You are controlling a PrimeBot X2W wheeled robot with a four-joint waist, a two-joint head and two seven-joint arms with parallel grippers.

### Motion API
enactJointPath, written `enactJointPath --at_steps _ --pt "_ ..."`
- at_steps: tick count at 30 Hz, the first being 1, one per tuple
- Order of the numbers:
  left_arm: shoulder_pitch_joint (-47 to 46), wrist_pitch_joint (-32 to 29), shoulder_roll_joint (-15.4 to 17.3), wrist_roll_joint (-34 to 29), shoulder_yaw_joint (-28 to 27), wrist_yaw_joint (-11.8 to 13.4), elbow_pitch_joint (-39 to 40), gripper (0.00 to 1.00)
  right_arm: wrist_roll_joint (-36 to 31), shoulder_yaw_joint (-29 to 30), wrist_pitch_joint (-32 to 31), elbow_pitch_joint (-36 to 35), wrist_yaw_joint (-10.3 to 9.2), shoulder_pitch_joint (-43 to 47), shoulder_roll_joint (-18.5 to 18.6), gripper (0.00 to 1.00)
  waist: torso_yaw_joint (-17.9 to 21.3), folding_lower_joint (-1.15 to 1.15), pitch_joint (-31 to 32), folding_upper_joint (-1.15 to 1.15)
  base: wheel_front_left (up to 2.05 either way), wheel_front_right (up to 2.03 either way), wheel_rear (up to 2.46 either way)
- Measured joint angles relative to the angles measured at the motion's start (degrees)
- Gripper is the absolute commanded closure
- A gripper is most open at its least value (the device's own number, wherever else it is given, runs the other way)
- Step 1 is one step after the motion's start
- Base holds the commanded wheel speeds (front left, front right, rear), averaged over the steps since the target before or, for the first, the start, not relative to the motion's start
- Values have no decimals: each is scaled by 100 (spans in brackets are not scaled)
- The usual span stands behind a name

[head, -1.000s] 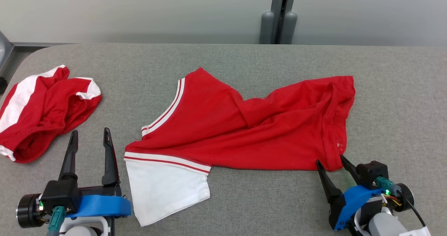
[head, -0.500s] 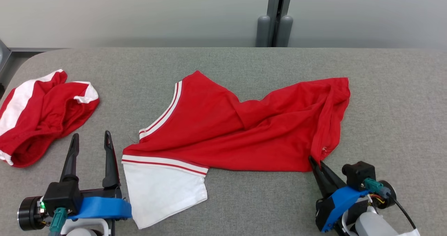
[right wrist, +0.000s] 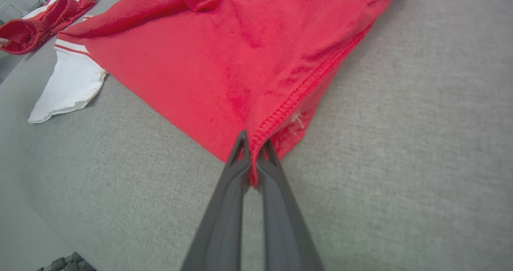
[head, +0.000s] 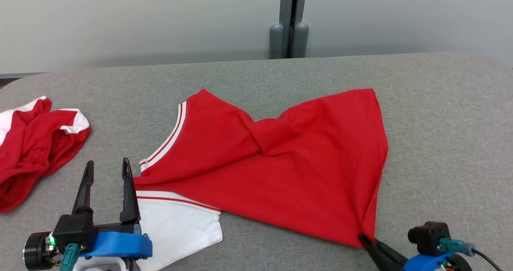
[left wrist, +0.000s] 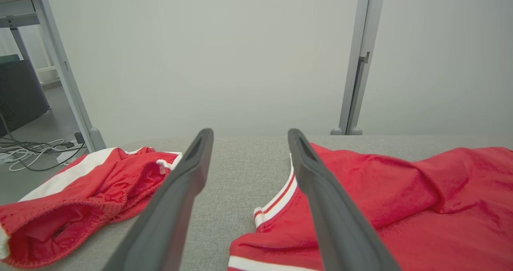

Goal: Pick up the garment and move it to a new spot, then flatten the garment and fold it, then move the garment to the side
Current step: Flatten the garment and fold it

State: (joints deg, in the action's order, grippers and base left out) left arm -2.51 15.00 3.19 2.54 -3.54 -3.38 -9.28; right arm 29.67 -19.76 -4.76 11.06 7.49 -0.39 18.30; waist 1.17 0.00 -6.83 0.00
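Near the front edge of the table [head: 441,122], the right gripper [right wrist: 254,142] pinches the hem corner [right wrist: 276,116] of the red garment [head: 280,162] spread mid-table, while the left gripper [head: 108,163] stands wide open, empty, beside its sleeve [head: 180,227].

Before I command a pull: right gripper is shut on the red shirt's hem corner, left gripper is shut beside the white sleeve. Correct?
No: the left gripper is open, fingers spread wide, as the left wrist view shows. The rest holds: right gripper shut on the red shirt's hem corner, left beside the white sleeve.
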Motion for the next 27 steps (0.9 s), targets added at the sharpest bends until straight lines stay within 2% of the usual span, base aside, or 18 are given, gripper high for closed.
enactJointPath --at_steps 5,11,18,27 --pt "-4 0 -3 -4 14 -3 8 0 520 -4 -1046 -857 0 573 252 100 58 0 -22 0 0 0 0" --pt "-2 0 -16 -10 78 30 33 0 548 369 -1408 -1291 0 765 311 100 34 0 -47 0 0 0 0" --pt "-9 0 -20 -1 109 36 30 0 221 771 -1049 -1129 0 476 155 100 -54 0 -117 0 0 0 0" --pt "-194 0 -23 18 111 19 -46 0 56 839 -315 -42 0 -488 19 100 -256 1 -246 0 0 0 0"
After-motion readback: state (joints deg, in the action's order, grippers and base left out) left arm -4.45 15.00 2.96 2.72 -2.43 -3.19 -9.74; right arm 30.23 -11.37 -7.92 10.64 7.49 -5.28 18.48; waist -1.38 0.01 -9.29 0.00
